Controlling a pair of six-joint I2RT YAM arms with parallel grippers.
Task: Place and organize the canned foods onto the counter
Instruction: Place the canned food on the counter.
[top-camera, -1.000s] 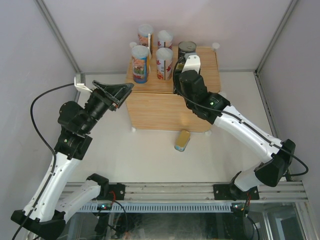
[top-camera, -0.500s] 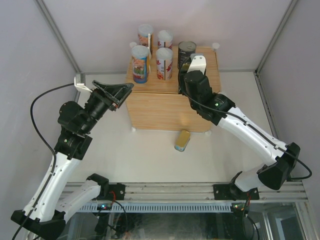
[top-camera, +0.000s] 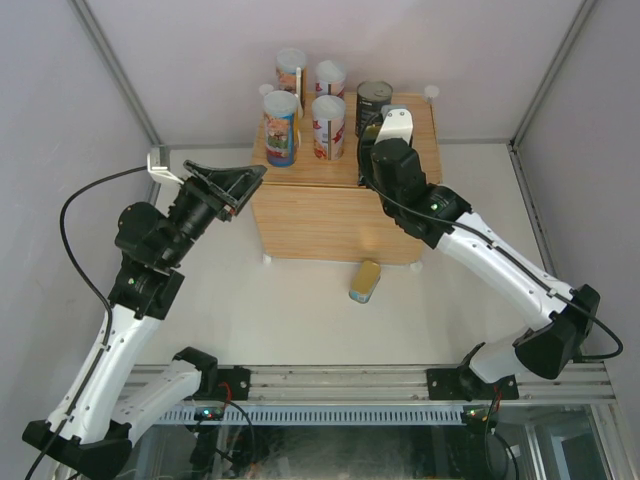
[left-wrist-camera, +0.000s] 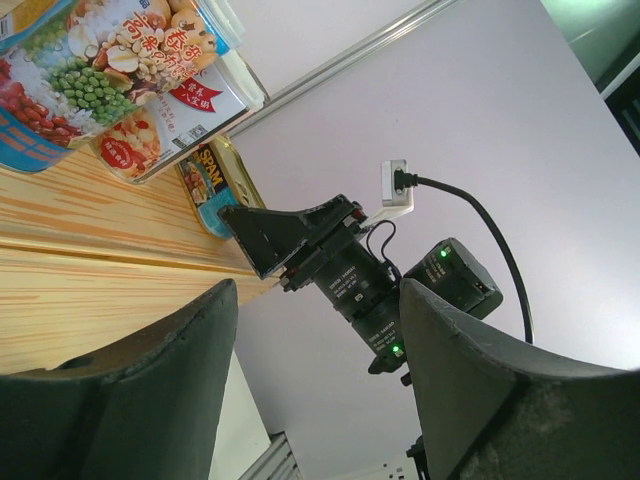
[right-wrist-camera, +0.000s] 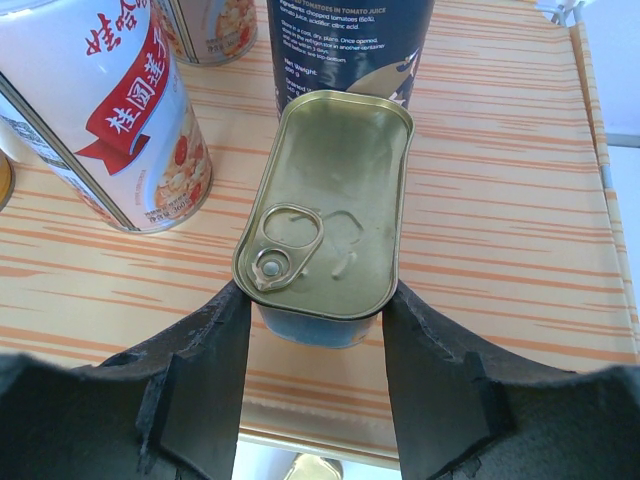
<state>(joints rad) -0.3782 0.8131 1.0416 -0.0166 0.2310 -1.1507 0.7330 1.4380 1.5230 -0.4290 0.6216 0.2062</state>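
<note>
On the counter (top-camera: 330, 215) stand several tall white-lidded cans (top-camera: 282, 125) and a dark can (top-camera: 374, 98). My right gripper (top-camera: 368, 135) (right-wrist-camera: 315, 300) is shut on a flat gold tin (right-wrist-camera: 325, 205), its pads against the tin's long sides. It holds the tin just in front of the dark can (right-wrist-camera: 350, 45), low over the counter top (right-wrist-camera: 500, 200); whether the tin rests on it I cannot tell. A second gold tin (top-camera: 365, 280) lies on the table before the counter. My left gripper (top-camera: 255, 175) (left-wrist-camera: 318, 300) hangs open and empty by the counter's left front corner.
White walls with metal posts (top-camera: 115, 70) close in the table on three sides. White round connectors (top-camera: 431, 92) stick out at the counter's corners. A black cable (top-camera: 75, 200) loops off the left arm. A red-labelled can (right-wrist-camera: 100, 110) stands close to the held tin's left.
The right arm shifted slightly right over the counter with the gold tin. The left arm has not moved.
</note>
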